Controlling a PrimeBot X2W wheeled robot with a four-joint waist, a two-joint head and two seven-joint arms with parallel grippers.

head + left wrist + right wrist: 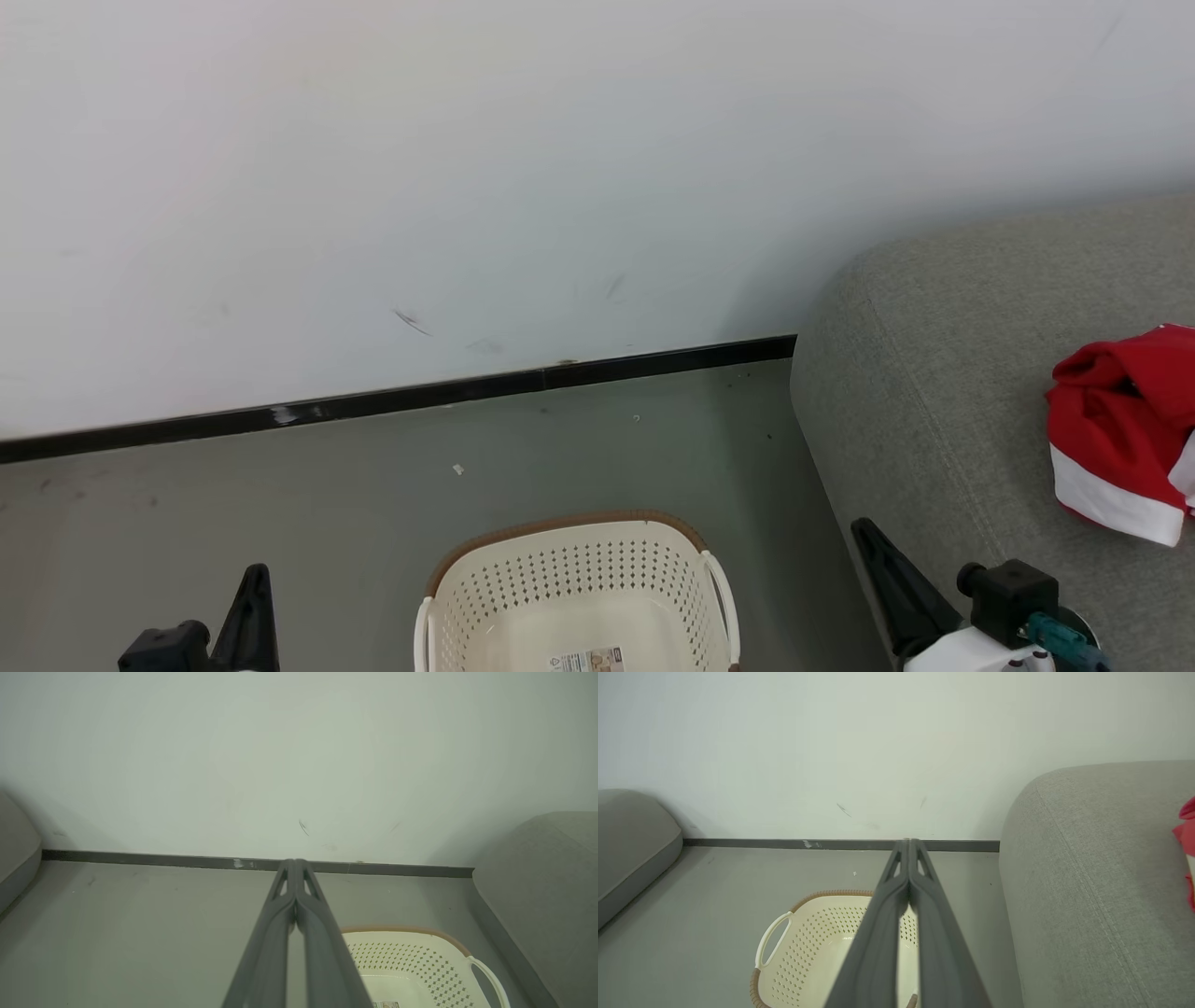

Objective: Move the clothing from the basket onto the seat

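Note:
The cream perforated basket [579,588] with its brown rim stands on the floor at the bottom centre; its visible part holds nothing but a barcode sticker. Red clothing [1125,429] with a white band lies on the grey seat [943,411] at the right. My left gripper [295,863] is shut, fingertips touching, in the air left of the basket [411,970]. My right gripper [909,842] is shut too, held right of the basket [808,952] at the edge of the seat [1101,868], where a red edge of the clothing [1186,833] shows. Nothing is between either pair of fingers.
A white wall with a black skirting strip [392,401] runs behind the grey floor [233,504]. A second grey cushion [630,844] lies on the floor far to the left.

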